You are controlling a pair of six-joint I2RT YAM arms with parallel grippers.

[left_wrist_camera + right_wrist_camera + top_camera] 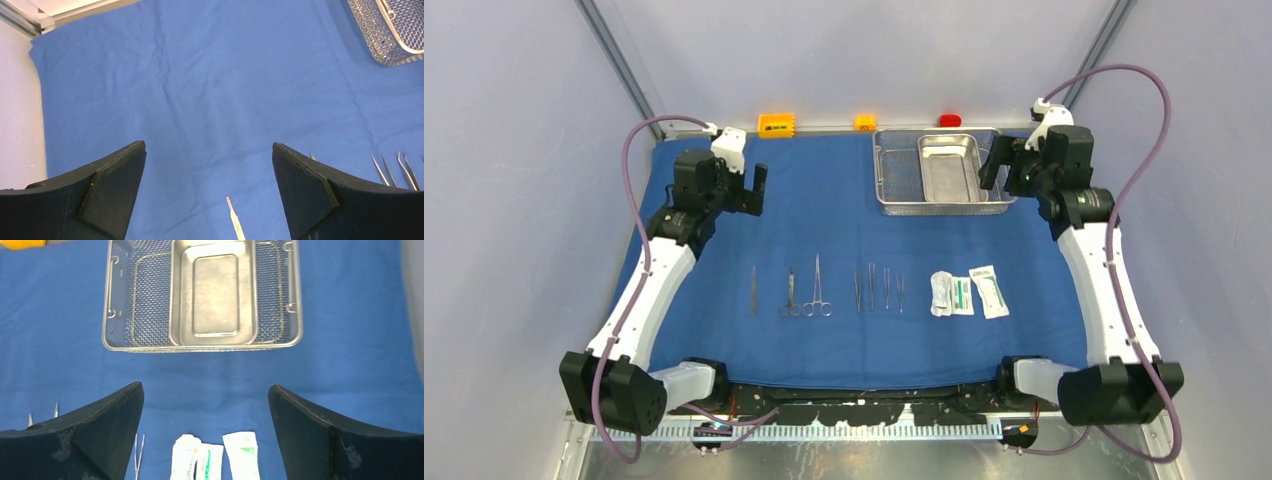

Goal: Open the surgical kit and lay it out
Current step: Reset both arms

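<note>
**Q:** Where's your kit sitting right now?

**A:** The blue cloth wrap is spread flat across the middle of the top view. The mesh tray is at the upper right with the steel pan inside it. Scissors, forceps and white-green packets run in a row across the lower centre.

**Q:** And your grippers?

**A:** The left gripper is at the upper left over bare cloth, and the right gripper is just beside the tray's right end. Both are spread wide with nothing in them.

**Q:** Any handling tips?

**A:** My guess is the tray and pan are stiff and a bit weighty, so take them by the rim. The scissors and forceps look thin and slick, so pinch across the shanks. The packets are light, so grab an edge. The cloth is floppy and will bunch if you drag it.
</note>
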